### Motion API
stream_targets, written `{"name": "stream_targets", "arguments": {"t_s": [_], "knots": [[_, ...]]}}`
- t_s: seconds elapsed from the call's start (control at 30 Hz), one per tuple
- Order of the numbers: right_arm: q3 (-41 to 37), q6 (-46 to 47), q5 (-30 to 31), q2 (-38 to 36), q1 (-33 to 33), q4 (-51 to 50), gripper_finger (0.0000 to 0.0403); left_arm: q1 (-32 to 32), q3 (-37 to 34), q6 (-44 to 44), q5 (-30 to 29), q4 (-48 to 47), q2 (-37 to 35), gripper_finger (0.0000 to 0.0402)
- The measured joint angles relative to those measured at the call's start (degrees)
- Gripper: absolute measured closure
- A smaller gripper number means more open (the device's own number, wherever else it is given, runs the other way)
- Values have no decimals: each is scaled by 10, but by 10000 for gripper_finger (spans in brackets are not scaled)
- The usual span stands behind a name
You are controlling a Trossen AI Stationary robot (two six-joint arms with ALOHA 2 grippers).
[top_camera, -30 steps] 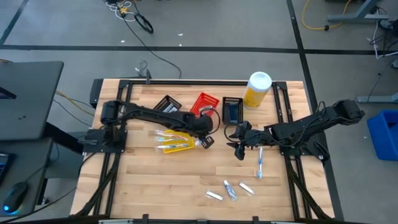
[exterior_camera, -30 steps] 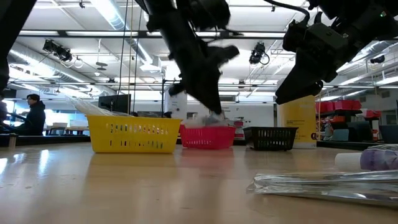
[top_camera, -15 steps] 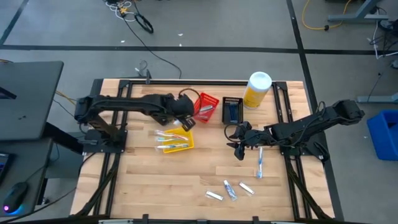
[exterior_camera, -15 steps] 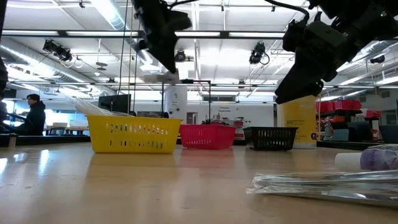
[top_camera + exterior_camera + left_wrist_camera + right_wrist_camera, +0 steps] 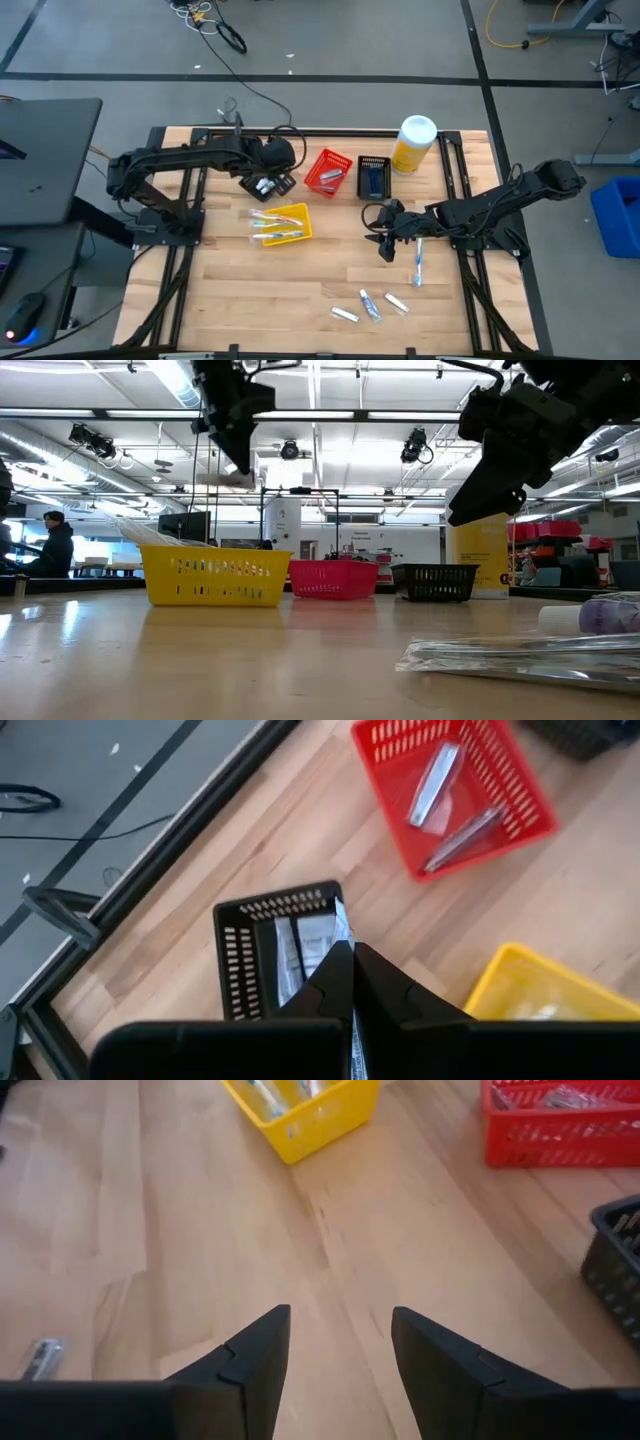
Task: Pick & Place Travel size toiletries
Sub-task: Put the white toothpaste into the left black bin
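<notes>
As the left arm swings from the desk's middle out to ten o'clock, its left pincer hangs pressed together on a thin clear-wrapped white sachet, right over the small black mesh basket there. A drop looks imminent. Right pincer waits spread near three o'clock, with loose white tubes left at five.

left end effector | swung from yellow basket to black basket | gripping clear packet
</notes>
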Motion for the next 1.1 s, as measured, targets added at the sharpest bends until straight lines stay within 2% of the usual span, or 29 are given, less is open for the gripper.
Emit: {"name": "stream_targets", "arguments": {"t_s": [0.2,0.4,0.5,0.67,1.1], "knots": [[0,24,0,0,20,-3,220,43,-121,20,55,70,-34,399],[0,30,1,0,33,0,221,111,-253,23,130,194,-115,399],[0,30,18,0,33,4,221,135,-296,31,136,251,-149,400],[0,29,26,0,33,15,222,154,-344,35,140,266,-170,400],[0,28,27,0,32,17,223,162,-442,68,124,450,-152,401]]}}
